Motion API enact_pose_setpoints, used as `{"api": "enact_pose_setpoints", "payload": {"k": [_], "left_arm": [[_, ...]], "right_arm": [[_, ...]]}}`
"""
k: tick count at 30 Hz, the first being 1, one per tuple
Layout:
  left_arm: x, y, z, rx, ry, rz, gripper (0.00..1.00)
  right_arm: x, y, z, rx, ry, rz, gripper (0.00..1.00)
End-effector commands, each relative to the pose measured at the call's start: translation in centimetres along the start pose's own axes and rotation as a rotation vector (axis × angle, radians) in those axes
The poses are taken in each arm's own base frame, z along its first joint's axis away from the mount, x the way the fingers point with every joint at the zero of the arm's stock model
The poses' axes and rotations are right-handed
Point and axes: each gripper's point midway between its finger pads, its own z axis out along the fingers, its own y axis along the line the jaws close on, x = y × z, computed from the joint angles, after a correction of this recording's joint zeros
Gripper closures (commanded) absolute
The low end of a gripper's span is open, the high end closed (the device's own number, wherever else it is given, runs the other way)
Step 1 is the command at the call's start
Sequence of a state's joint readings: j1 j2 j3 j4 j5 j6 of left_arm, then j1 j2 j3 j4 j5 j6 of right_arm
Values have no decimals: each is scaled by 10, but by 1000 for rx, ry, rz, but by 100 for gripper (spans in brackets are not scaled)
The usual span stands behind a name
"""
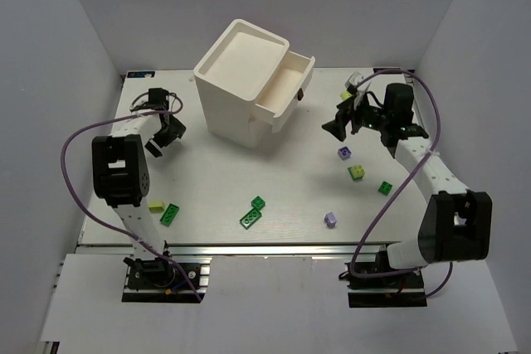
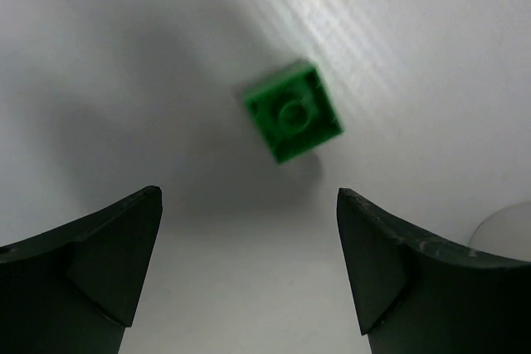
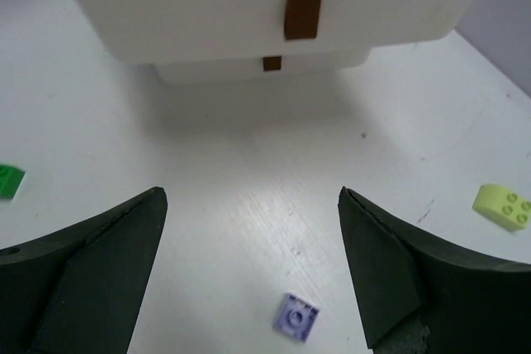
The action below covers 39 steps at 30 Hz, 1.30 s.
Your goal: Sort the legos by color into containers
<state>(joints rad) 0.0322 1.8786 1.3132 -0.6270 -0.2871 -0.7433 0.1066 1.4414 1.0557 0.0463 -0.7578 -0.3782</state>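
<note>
The white cabinet stands at the back centre with one drawer pulled out to its right. Legos lie scattered: dark green ones, pale yellow-green ones and light purple ones. My left gripper is open and empty, hovering just short of a dark green lego. My right gripper is open, facing the drawers' brown knobs. A light purple lego lies on the table below, between its fingers.
A pale yellow-green lego lies right of the right gripper, and a green one at the far left of that view. White walls enclose the table on three sides. Purple cables loop off both arms.
</note>
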Motion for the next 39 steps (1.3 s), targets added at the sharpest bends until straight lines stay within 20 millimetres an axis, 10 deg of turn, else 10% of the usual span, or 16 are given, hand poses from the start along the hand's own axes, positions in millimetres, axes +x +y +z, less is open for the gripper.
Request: {"api": "enact_pose_setpoints", "payload": {"k": [1,14,26,33,39], "left_arm": [[-35,-23,-4,22,-58,-102,5],[-50,-28,38,-62,29,-160,10],[-32,-30,26,35,64,-155,65],[-13,-25,-21,200,65,-122,91],[27,-29,-117,529,66,-51,100]], "right_arm": [[2,18,-18,-17,16,-44,11],[11,44,-41,-27,21,-29,11],[11,48,-45,-39,34,-30,14],[14,55,-51,-42,45,-36,15],[25,61,-51,-49,69,-28,22]]}}
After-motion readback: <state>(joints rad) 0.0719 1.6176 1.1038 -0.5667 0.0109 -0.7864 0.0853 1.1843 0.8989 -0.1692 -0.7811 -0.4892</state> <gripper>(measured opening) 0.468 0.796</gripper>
